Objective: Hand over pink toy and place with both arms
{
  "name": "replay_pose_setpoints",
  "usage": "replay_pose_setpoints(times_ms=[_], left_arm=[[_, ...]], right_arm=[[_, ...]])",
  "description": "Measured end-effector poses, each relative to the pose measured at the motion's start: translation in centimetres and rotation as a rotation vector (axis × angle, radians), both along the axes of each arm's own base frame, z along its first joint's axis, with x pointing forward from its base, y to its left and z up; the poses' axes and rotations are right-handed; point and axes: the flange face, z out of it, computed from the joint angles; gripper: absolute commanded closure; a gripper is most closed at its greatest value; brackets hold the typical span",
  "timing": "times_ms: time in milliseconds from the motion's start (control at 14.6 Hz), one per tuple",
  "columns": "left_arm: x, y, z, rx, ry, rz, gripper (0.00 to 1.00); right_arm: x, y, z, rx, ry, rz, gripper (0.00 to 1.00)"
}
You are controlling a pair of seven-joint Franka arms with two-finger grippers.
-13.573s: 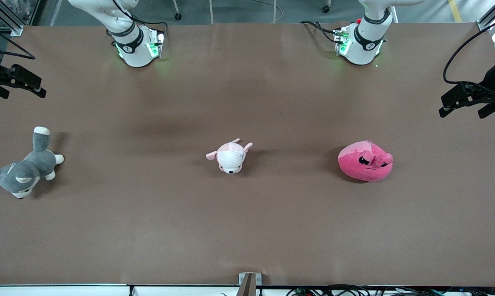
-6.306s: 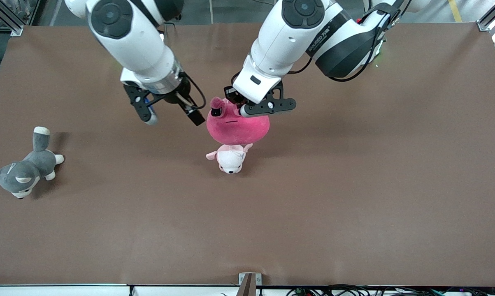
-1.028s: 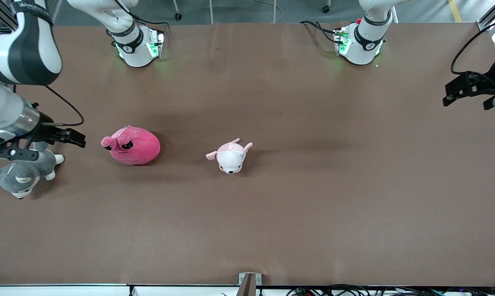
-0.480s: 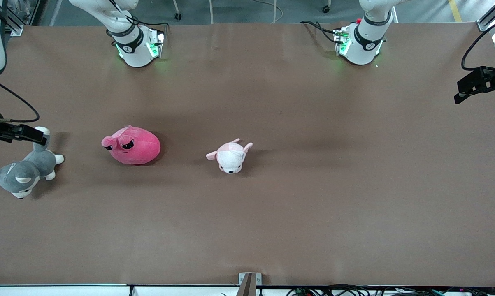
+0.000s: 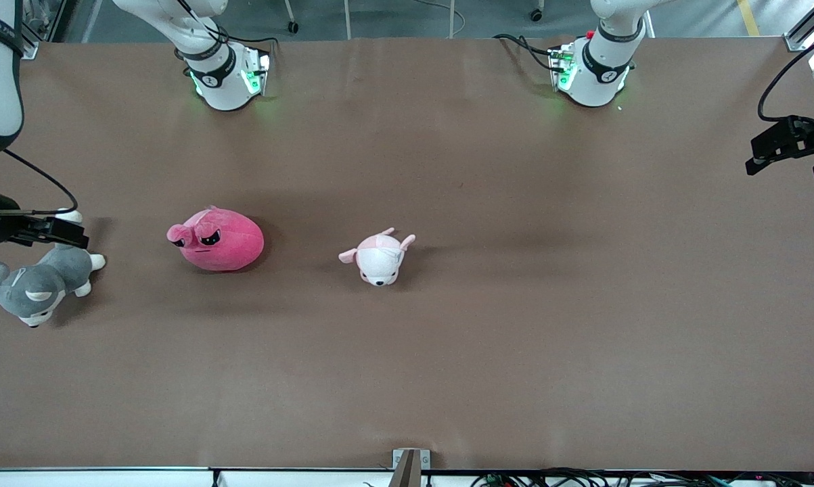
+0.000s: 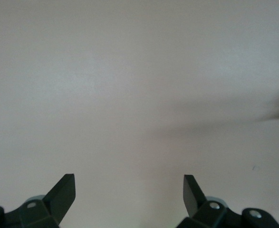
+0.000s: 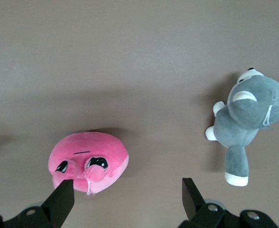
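The pink toy (image 5: 216, 239) lies on the brown table (image 5: 488, 352) toward the right arm's end, between the puppy plush and the husky plush, with nothing touching it. It also shows in the right wrist view, as the pink toy (image 7: 88, 161) just ahead of one fingertip. My right gripper (image 5: 28, 252) hangs open and empty over the husky plush, apart from the pink toy; in its own view the right gripper (image 7: 128, 187) has only table between its fingers. My left gripper (image 5: 785, 168) is open and empty over the table's edge at the left arm's end. The left gripper (image 6: 129, 183) faces bare table.
A pale pink-and-white puppy plush (image 5: 378, 258) lies near the table's middle. A grey-and-white husky plush (image 5: 38, 284) lies at the right arm's end, also seen as the husky plush (image 7: 248, 118). The two arm bases (image 5: 224, 74) stand along the table's top edge.
The right gripper came down lower and now hovers over the husky. The left gripper drew slightly farther out. The pink toy moved from the left arm's side of the table to the right arm's side.
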Motion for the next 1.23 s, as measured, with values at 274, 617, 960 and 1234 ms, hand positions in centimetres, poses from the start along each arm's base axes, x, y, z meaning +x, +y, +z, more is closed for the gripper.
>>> replay_pose_setpoints(times_ms=[274, 617, 960, 1234], left_arm=[[0.3, 0.0, -0.5, -0.003, 0.006, -0.001, 0.0], [0.4, -0.3, -0.5, 0.001, 0.002, -0.004, 0.0], [0.4, -0.9, -0.5, 0.004, 0.002, -0.014, 0.0], [0.4, -1.1, -0.5, 0.005, 0.002, -0.017, 0.0]], right_arm=[[-0.7, 2.4, 0.0, 0.004, 0.059, 0.032, 0.0], [-3.7, 2.5, 3.4, 0.005, 0.059, 0.033, 0.0], [-8.3, 2.5, 7.0, 0.006, 0.027, 0.032, 0.0], [-10.0, 2.4, 8.7, 0.006, -0.005, 0.029, 0.0]])
